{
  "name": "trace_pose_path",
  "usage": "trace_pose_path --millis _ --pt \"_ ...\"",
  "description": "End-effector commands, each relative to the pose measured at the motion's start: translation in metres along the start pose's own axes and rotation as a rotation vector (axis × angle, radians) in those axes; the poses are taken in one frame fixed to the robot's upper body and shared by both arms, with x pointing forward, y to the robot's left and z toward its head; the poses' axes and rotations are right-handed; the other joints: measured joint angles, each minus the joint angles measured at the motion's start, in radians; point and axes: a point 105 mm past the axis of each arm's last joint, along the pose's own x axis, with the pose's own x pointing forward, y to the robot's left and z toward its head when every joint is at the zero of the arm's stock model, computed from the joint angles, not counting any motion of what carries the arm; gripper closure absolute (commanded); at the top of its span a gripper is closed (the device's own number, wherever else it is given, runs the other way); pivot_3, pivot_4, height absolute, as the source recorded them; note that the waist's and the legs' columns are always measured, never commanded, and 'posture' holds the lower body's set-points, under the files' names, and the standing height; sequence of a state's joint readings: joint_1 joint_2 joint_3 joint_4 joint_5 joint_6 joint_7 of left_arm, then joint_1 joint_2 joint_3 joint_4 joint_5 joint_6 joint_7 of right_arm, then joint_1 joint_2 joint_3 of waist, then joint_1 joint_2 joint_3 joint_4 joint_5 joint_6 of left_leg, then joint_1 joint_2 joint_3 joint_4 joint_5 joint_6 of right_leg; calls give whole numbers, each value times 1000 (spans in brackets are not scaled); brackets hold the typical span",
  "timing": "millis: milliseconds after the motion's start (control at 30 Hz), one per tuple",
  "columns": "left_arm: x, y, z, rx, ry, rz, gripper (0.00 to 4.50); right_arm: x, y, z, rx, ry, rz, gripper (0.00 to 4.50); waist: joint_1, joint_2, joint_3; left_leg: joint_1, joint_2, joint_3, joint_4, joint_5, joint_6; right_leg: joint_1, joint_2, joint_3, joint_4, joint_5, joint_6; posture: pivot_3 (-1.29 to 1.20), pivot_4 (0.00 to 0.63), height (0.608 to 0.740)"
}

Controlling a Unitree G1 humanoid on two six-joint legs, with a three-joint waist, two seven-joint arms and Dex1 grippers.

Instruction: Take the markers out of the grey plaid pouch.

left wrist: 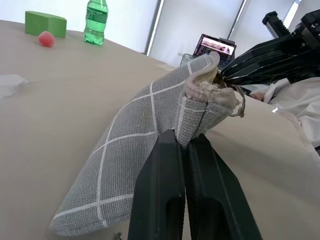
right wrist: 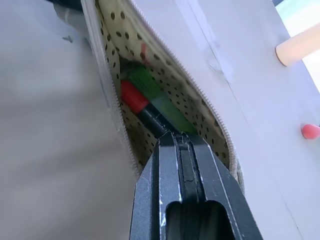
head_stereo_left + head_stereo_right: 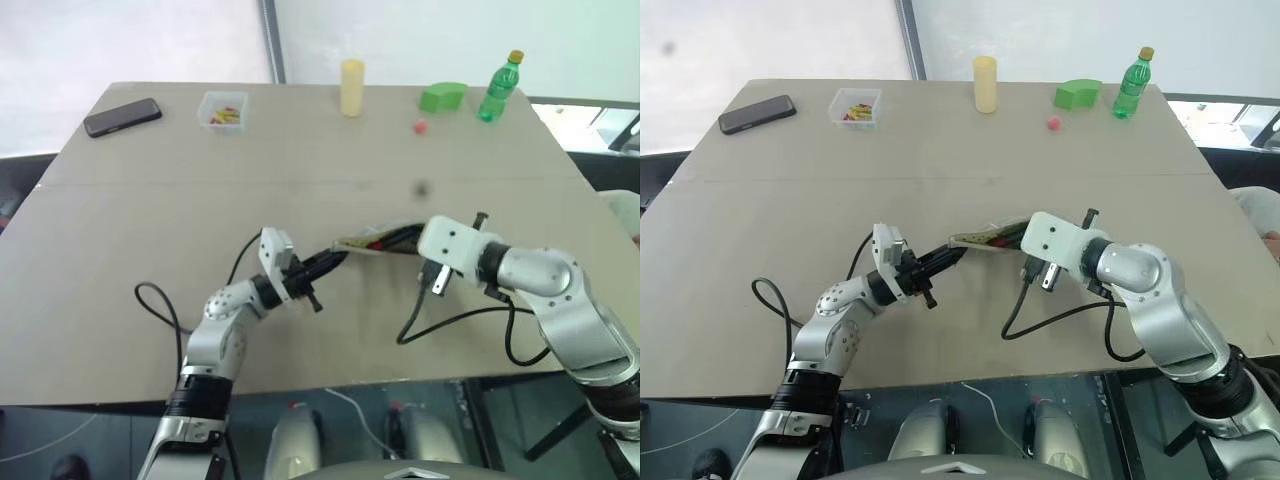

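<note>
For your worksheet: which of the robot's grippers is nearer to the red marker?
Right. The right gripper is shut on the red marker inside the open grey plaid pouch. The left gripper pinches the pouch's end, away from the marker.

Silver-grey jointed arms end in white wrist blocks. Each claw, the left claw [image 3: 335,262] and the right claw [image 2: 181,140], has two black fingers. Black cables loop from both forearms.

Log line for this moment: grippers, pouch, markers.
left gripper: shut on pouch edge | right gripper: shut on red marker in open pouch | green marker: inside pouch | pouch: lifted at left end
</note>
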State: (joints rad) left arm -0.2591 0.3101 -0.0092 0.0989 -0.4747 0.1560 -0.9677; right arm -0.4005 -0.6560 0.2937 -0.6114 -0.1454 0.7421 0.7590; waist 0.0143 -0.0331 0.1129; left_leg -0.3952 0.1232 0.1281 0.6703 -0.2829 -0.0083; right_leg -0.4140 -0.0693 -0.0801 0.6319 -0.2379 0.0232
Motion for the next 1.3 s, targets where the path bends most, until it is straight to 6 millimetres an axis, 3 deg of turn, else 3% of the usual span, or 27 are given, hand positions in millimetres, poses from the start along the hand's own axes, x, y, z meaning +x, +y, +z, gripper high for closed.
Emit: trace_pose_path --millis 33,133,267,333,500,667,900,1300 --pt "6 -3 9 6 -28 -27 4500 6 -4 7 -28 -17 -8 4238 0 0 0 0 0 0 0 0 0 0 0 0 0 0 0 0 150 740" --pt "9 -13 13 -82 -43 -88 4500 25 -4 -2 -81 30 -4 3388 -3 0 0 0 0 0 0 0 0 0 0 0 0 0 0 0 150 740" --pt "10 -30 23 -261 -56 -199 4500 32 -7 -6 -137 80 25 3388 -1 1 0 0 0 0 0 0 0 0 0 0 0 0 1 0 150 740" --pt "8 -38 30 -365 -69 -254 4500 24 -12 -6 -168 107 55 3388 0 1 1 -1 0 0 0 0 0 0 0 0 0 0 1 0 150 740" --pt "0 -52 50 -574 -93 -385 4500 -21 -18 3 -192 192 181 3388 -1 3 2 -2 -1 -1 -1 0 0 0 -1 -1 -3 -1 1 0 150 740" --pt "0 -50 33 -500 -23 -338 4500 -32 -14 11 -169 210 245 3388 -5 3 2 -1 -1 -2 -2 0 0 0 0 -1 -2 -1 1 0 150 740" --pt "-3 -33 -7 -354 91 -177 4500 -16 31 -21 -128 262 382 3388 1 3 2 -1 -2 -2 -1 0 0 1 -1 -2 -4 -1 1 0 150 740" --pt "-9 -34 -11 -360 83 -134 4500 12 26 -29 -264 254 314 3388 -3 2 1 1 -2 -3 0 0 0 1 -1 -1 0 -1 1 0 150 740"
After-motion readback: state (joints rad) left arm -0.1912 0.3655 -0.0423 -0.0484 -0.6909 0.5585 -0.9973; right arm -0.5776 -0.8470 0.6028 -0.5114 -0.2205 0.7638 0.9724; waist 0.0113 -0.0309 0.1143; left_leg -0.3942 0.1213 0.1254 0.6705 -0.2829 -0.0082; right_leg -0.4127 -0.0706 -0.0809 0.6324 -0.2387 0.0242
